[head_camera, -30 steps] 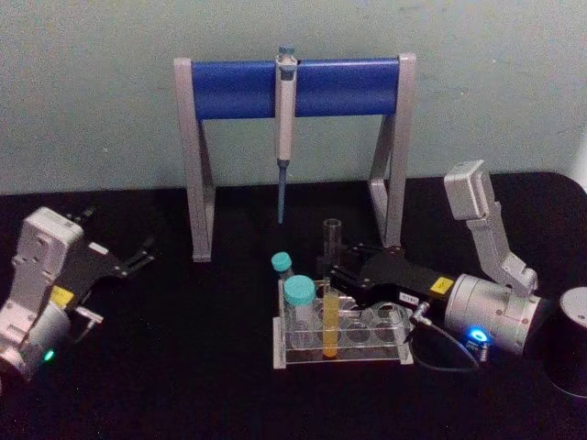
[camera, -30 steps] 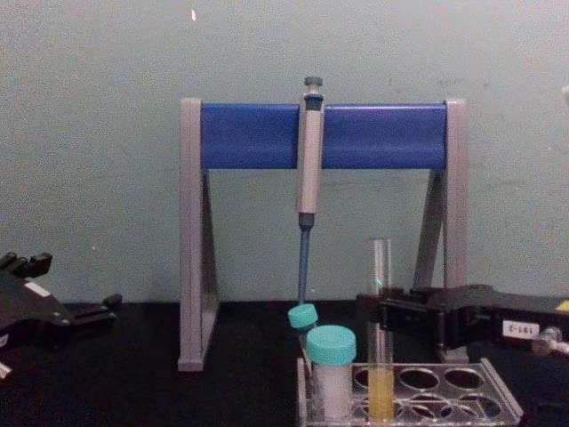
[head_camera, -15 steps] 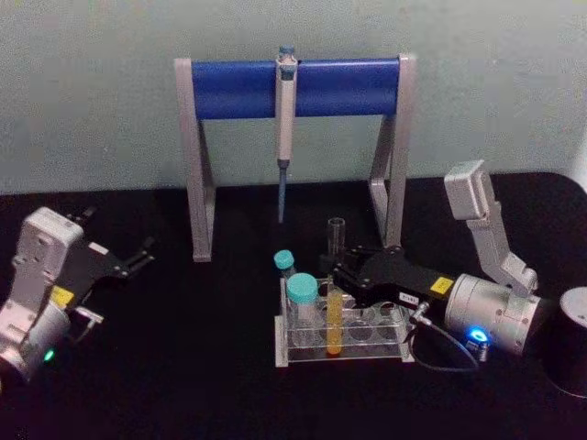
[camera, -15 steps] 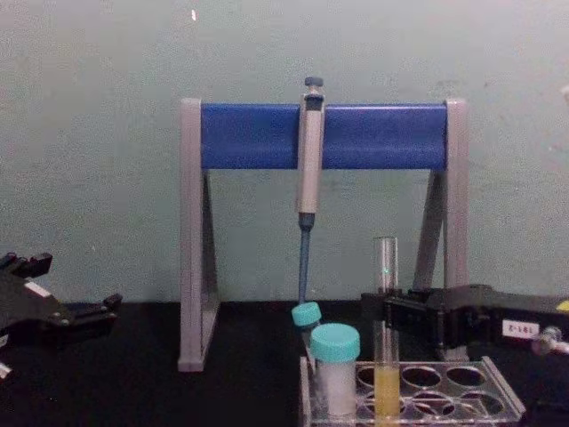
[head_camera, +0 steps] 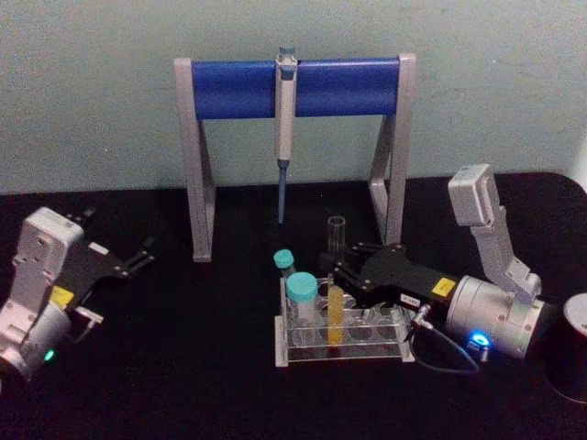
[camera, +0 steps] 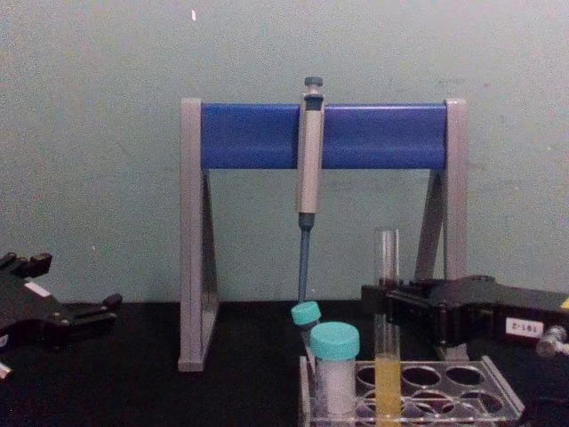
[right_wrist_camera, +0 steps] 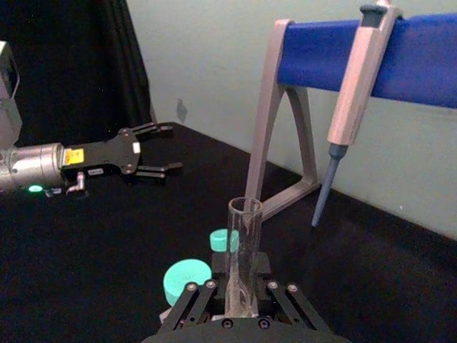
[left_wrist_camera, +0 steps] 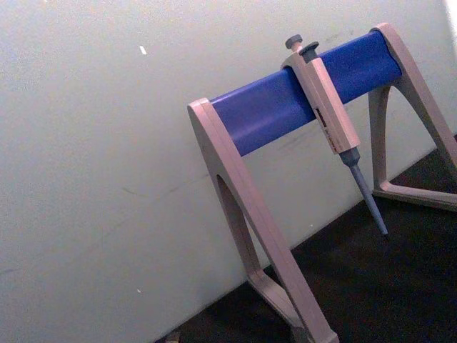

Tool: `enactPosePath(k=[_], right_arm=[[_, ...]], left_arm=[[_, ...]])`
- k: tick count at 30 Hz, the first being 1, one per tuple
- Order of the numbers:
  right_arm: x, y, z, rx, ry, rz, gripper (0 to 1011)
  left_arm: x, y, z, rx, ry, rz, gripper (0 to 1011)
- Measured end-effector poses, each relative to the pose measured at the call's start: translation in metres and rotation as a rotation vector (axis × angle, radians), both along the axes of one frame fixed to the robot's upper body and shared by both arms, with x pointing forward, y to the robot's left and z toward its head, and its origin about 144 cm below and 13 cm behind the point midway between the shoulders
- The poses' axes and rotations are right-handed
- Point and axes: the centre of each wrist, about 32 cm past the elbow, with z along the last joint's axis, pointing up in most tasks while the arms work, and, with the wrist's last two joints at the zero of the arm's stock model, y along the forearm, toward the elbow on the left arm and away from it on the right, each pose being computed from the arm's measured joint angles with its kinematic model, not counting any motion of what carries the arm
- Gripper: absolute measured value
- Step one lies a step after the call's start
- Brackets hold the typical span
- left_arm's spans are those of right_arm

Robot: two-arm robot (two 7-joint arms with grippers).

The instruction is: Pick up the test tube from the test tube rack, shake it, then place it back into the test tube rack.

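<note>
Two arms show in the head view. My right gripper is clamped on the test tube, which stands upright with its yellow end down in the test tube rack. My left gripper sits parked far left, jaws spread and empty.

Left wrist view: I see the pipette stand.

Right wrist view: jaws pinch the test tube from both sides.

Chest view: the grip sits at mid-height on the glass.

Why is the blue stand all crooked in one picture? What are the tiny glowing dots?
Left wrist view: the pipette stand slants because that camera is tilted. Chest view: it stands straight. Head view: lamps, green on the left arm, blue on the right arm.
</note>
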Motion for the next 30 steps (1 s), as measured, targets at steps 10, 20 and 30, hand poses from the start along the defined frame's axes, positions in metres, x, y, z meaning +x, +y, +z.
enactPosePath(k=[10, 20, 30], right_arm=[[-0.008, 0.002, 0.003, -0.005, -0.037, 0.013, 234], [-0.015, 0.002, 0.015, 0.003, -0.082, 0.024, 235], [-0.019, -0.002, 0.032, 0.006, -0.139, 0.02, 235]], left_arm=[[0.0, 0.0, 0.0, 0.0, 0.0, 0.0, 1001], [0.0, 0.0, 0.0, 0.0, 0.0, 0.0, 1001], [0.0, 0.0, 0.0, 0.0, 0.0, 0.0, 1001]])
